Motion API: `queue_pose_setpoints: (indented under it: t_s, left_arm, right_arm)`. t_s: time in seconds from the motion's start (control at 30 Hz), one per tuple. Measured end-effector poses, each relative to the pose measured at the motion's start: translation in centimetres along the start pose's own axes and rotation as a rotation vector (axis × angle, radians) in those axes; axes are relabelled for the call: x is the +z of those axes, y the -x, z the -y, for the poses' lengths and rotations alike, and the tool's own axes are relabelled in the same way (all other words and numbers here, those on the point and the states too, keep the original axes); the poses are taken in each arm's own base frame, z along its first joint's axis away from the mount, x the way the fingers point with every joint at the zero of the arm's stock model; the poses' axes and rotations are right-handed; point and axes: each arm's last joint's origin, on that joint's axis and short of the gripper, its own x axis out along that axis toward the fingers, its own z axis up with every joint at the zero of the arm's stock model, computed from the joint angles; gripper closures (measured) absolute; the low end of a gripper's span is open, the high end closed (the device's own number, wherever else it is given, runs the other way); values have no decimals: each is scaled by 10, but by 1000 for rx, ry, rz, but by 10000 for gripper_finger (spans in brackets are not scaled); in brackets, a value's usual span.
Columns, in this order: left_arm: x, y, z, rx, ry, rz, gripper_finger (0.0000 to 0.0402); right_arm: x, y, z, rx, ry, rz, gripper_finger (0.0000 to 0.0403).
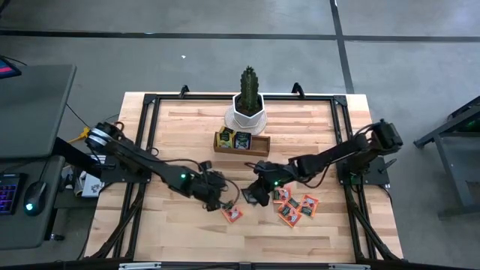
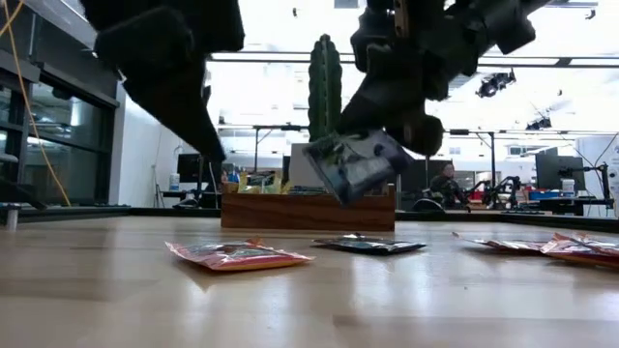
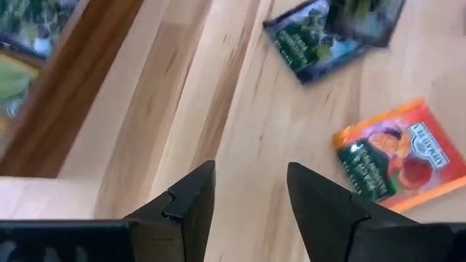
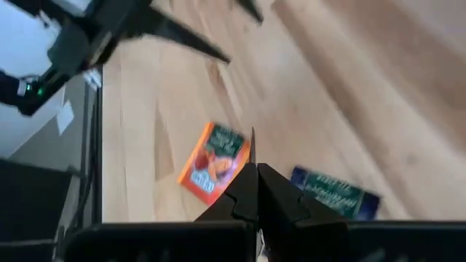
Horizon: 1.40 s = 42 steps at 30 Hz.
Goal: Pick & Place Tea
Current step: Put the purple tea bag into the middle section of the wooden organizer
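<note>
dark sachet (image 2: 354, 164) held aloft, orange sachet (image 2: 239, 255) on table (image 2: 309, 300)

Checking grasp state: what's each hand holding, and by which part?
Right hand pinches a dark tea sachet by its upper edge, lifted off the table. Left hand is open, holding nothing.

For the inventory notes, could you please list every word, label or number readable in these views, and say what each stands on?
No text can be read in any view.
Orange-red sachet: white label with print, too blurred to read.
Dark sachet on the table: print too blurred.
Dark sachet held by the right gripper: print too blurred.
Sachets in the wooden tray: labels too small.
</note>
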Motion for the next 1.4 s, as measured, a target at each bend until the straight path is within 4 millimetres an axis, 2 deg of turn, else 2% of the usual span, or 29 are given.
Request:
queue_pose_setpoints:
  t_s: [0.07, 0.27, 0.5, 0.7, 0.83, 0.93, 1.07, 1.23, 1.4]
  left_arm:
    - [-8, -1, -4, -40, 53, 50, 231]
    - [-49, -6, -24, -162, 184, 177, 231]
    - [-83, -8, -44, -249, 284, 300, 231]
    - [-108, -12, -66, -354, 388, 438, 231]
    - [-118, -12, -82, -422, 444, 530, 231]
    - [-122, -12, -89, -458, 440, 555, 231]
    - [-118, -10, -95, -540, 391, 595, 231]
    - [-116, -12, -100, -592, 330, 587, 231]
    - [-113, -14, -106, -614, 307, 588, 231]
  right_arm:
    - [6, 7, 1, -18, 9, 24, 403]
    - [29, 34, 8, -74, 30, 112, 403]
    - [58, 55, 30, -145, 44, 196, 403]
    - [101, 61, 32, -195, 198, 265, 403]
    - [123, 50, 38, -276, 338, 274, 403]
    - [130, 38, 49, -329, 383, 279, 403]
    - [129, 21, 69, -411, 360, 262, 403]
    - [126, 1, 88, -420, 295, 228, 403]
    - [120, -11, 96, -438, 237, 207, 403]
